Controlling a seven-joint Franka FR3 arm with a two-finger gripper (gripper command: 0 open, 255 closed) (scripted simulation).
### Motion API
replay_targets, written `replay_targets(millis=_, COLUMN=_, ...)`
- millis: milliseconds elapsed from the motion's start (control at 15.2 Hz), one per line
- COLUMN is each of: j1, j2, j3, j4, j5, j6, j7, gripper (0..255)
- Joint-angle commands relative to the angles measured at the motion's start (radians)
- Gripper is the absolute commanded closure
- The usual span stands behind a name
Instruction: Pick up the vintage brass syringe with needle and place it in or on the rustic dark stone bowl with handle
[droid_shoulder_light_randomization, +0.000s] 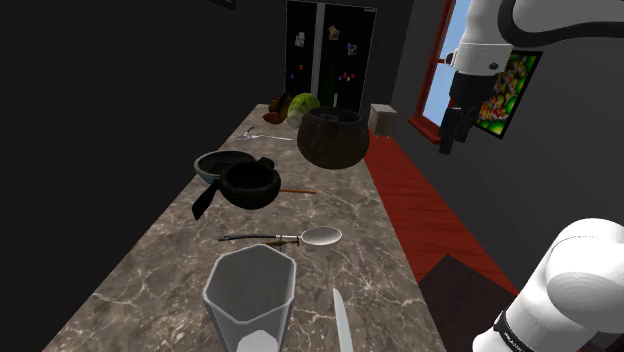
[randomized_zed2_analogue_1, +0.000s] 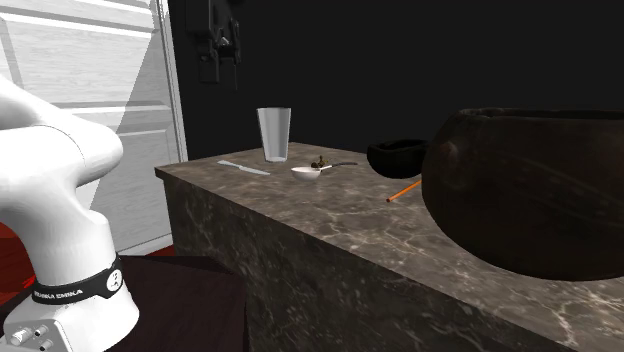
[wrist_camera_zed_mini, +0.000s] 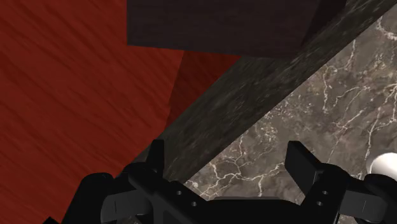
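from the shoulder view's left, the dark stone bowl (droid_shoulder_light_randomization: 248, 186) sits on the marble counter (droid_shoulder_light_randomization: 150, 270), its handle (droid_shoulder_light_randomization: 204, 202) sticking out toward the near left, with a grey-blue bowl (droid_shoulder_light_randomization: 214, 161) just behind it. nearer the camera a clear glass (droid_shoulder_light_randomization: 250, 295) stands upright. between the glass and the stone bowl the syringe (droid_shoulder_light_randomization: 278, 239) lies flat on the counter. its thin needle points left and its brass body ends just beside a pale spoon (droid_shoulder_light_randomization: 322, 236); it lies apart from the stone bowl. a knife (droid_shoulder_light_randomization: 341, 320) lies right of the glass, an orange pencil (droid_shoulder_light_randomization: 297, 190) just right of the stone bowl, and a big brown bowl (droid_shoulder_light_randomization: 332, 138) farther back. further right, past the counter's edge, my gripper (droid_shoulder_light_randomization: 450, 135) hangs high over the red floor (droid_shoulder_light_randomization: 420, 210), well apart from the syringe. in the wrist view my fingers (wrist_camera_zed_mini: 299, 164) stand apart with nothing between them, above the counter's edge and the red floor. in the second exterior view the glass (randomized_zed2_analogue_1: 274, 133), spoon (randomized_zed2_analogue_1: 308, 171), syringe (randomized_zed2_analogue_1: 321, 161) and stone bowl (randomized_zed2_analogue_1: 395, 155) run left to right.
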Motion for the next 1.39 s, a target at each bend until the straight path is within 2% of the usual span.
replay_targets(millis=0, j1=0.000, j2=0.000, j3=0.000, j4=0.000, j5=0.000, j6=0.000, j7=0.000, gripper=0)
replay_targets(millis=660, j1=0.118, j2=0.249, j3=0.089, j4=0.039, j5=0.074, j6=0.196, j7=-0.047, gripper=0)
replay_targets(millis=1320, j1=0.219, j2=0.514, j3=0.190, j4=0.148, j5=0.113, j6=0.344, j7=-0.096, gripper=0)
